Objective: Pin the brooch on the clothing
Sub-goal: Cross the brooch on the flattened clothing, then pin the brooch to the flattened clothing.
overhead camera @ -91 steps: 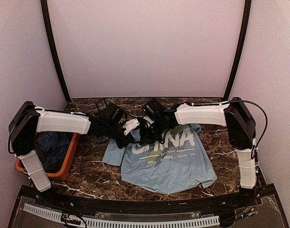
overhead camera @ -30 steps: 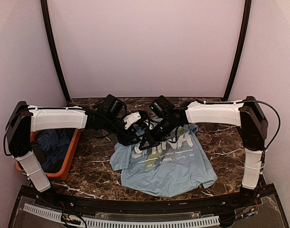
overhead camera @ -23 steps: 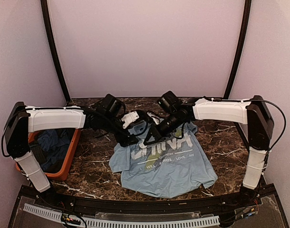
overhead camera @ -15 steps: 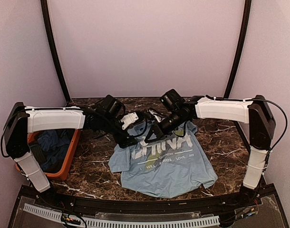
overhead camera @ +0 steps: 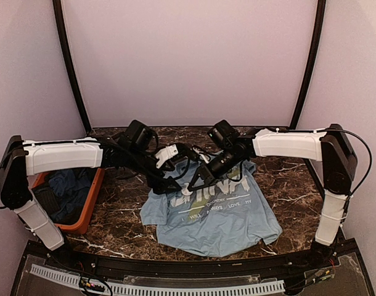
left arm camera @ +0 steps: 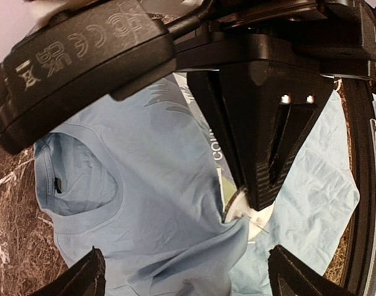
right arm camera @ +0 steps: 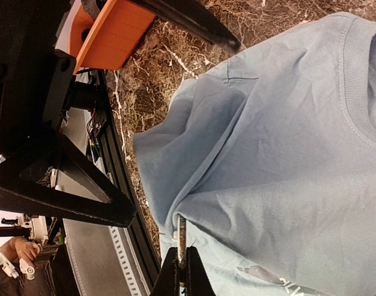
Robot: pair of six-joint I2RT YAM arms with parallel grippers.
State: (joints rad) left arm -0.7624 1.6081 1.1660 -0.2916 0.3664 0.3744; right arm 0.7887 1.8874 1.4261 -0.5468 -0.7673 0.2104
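Observation:
The clothing (overhead camera: pixel 219 216), a light blue T-shirt with white "CHINA" lettering, lies spread on the marble table, collar (left arm camera: pixel 83 179) toward the back. My right gripper (right arm camera: pixel 182 274) is shut on the brooch (right arm camera: pixel 182 237), a thin disc seen edge-on, pressed into a raised fold of the shirt (right arm camera: pixel 280 154). From the left wrist view the brooch (left arm camera: pixel 240 206) shows a pale back and a thin pin under the right gripper (left arm camera: pixel 262 200). My left gripper (left arm camera: pixel 188 282) hangs open above that fold, holding nothing. In the top view both grippers, left (overhead camera: pixel 174 180) and right (overhead camera: pixel 199 177), meet over the shirt's upper left; the brooch is hidden there.
An orange bin (overhead camera: pixel 92 197) holding darker blue garments (overhead camera: pixel 68 185) stands at the left, beside the left arm. The bin's corner (right arm camera: pixel 111 34) shows close to the shirt's sleeve. The black table rail (overhead camera: pixel 175 268) runs along the near edge.
My left gripper has opened, let go of the shirt fold and pulled back a little to the left. The lifted cloth has sagged. The right gripper stays shut on the brooch.

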